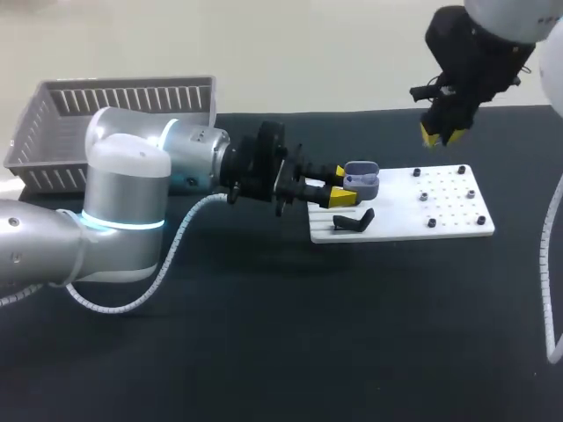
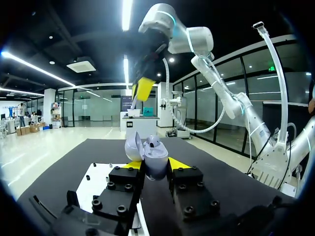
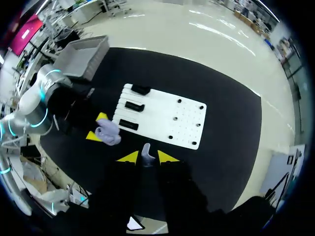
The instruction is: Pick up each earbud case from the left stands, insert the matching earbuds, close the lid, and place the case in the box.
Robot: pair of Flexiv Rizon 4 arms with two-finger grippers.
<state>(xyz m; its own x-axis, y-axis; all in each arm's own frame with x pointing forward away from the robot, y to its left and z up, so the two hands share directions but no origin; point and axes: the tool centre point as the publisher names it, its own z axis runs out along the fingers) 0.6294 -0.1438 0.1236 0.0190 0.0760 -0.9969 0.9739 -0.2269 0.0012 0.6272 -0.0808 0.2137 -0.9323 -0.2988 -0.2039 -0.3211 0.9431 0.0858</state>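
Left gripper [image 1: 339, 186]: fingers closed on the earbud case [image 1: 362, 178] from two sides. I hold it lid open, mouth up, over the left end of the white board [image 1: 457, 220], just above the black stands [image 1: 354, 220], toward the table's [image 1: 264, 334] far edge.

Right gripper [image 1: 440, 134]: narrow. It seems to pinch a small pale earbud [image 3: 146, 152], stem end toward the table.

Key relation: the right gripper hangs well above the case and off toward the table's right edge, so the earbud lies up and right of the open mouth. Right arm is the one to travel, down and left; left only steadies.

Whether one bud already sits in the case, I cannot tell.

Box [image 1: 123, 85]: far-left corner, behind the left arm.
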